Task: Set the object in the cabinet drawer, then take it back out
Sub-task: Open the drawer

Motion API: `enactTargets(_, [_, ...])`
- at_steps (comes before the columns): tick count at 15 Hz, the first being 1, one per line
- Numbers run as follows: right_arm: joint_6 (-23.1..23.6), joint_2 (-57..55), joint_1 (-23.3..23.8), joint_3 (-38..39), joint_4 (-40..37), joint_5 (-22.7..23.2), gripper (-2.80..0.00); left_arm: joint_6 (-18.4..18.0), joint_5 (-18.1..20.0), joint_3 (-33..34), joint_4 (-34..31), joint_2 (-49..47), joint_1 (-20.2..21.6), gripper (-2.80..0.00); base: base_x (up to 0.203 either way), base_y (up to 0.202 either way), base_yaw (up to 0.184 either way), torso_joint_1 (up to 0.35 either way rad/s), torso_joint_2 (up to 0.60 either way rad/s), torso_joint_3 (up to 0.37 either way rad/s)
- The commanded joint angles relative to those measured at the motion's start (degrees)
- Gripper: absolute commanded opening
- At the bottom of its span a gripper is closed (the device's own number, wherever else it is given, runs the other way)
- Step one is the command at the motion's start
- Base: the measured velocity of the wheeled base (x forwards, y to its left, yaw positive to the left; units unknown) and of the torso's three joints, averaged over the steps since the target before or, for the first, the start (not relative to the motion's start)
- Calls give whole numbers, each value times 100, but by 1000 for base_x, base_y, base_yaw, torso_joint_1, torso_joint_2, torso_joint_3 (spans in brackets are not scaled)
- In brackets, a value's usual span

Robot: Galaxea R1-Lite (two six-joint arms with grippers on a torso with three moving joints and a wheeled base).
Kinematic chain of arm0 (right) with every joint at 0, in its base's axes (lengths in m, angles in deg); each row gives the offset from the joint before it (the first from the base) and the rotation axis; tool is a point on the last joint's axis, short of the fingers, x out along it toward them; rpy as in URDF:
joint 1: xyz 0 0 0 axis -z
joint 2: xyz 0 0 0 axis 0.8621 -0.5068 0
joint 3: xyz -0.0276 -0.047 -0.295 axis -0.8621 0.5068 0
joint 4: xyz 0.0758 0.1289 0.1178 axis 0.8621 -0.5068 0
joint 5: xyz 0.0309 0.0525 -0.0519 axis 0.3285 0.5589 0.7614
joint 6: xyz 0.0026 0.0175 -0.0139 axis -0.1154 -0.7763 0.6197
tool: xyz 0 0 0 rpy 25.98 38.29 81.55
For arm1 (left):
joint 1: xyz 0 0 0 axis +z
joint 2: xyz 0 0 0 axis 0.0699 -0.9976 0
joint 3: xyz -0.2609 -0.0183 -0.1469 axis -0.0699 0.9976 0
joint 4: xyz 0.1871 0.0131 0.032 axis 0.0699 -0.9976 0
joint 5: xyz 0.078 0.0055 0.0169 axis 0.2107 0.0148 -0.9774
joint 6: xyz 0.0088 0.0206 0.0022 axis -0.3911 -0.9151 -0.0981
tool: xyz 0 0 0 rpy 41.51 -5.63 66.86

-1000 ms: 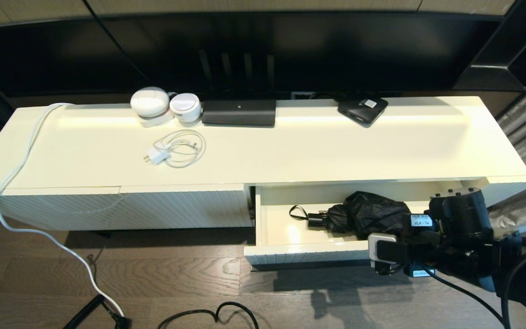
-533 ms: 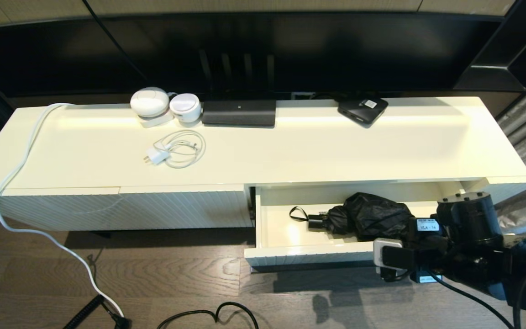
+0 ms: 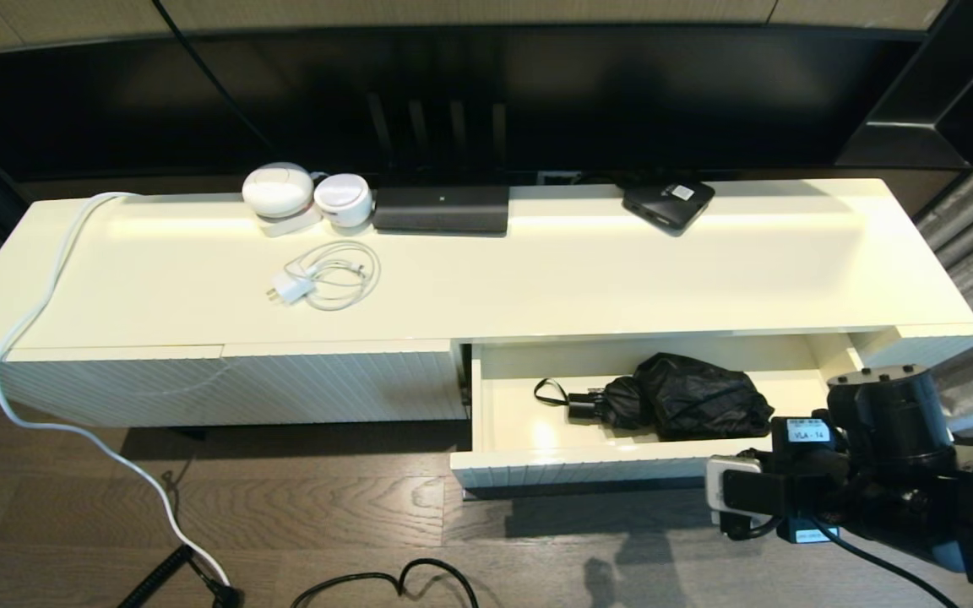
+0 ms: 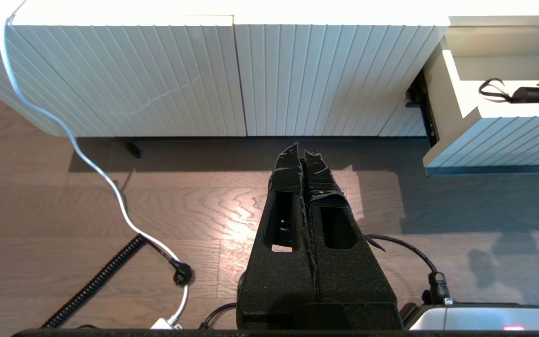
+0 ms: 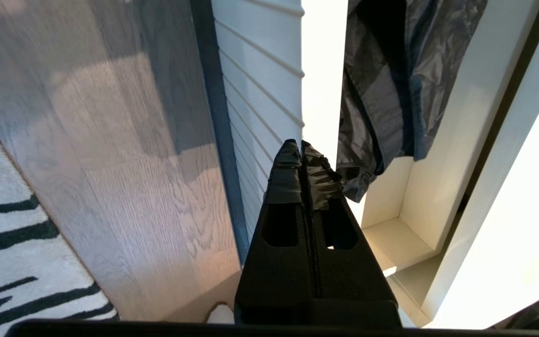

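Note:
The black folding umbrella lies inside the pulled-out cabinet drawer, its short handle and wrist loop pointing left. My right arm hangs in front of the drawer's right end. In the right wrist view my right gripper is shut and empty, just above the drawer's ribbed front, beside the umbrella's fabric and apart from it. My left gripper is shut on nothing, parked over the wood floor left of the drawer.
On the cabinet top stand two white round devices, a coiled white charger, a long black device and a flat black box. A white cable and black cables trail across the floor. A striped rug lies nearby.
My right arm has barely moved and still hangs at the drawer's right end. The umbrella has stayed where it lay in the drawer.

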Motion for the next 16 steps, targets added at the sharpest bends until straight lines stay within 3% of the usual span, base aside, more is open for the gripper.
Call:
enactTargets(1, [39, 284, -6, -67, 52, -17, -280, 3, 0, 0, -3, -7, 6, -280, 0, 0, 0, 0, 0, 0])
enactTargets(7, [42, 2115, 0, -150, -1121, -120, -280, 3, 0, 0, 5, -7, 6, -280, 0, 0, 0, 0, 0, 0])
enactTargets(9, [42, 2468, 2, -485, -1945, -167, -280, 3, 0, 0, -2, -7, 6, -280, 0, 0, 0, 0, 0, 0])
enactTargets(13, [38, 2345, -1, -1338, -2895, -210, -280, 3, 0, 0, 5, -7, -2, -280, 0, 0, 0, 0, 0, 0])
enactTargets(16, [-117, 1826, -53, -1694, -3063, -240, -280, 3, 0, 0, 0, -7, 6, -280, 0, 0, 0, 0, 0, 0])
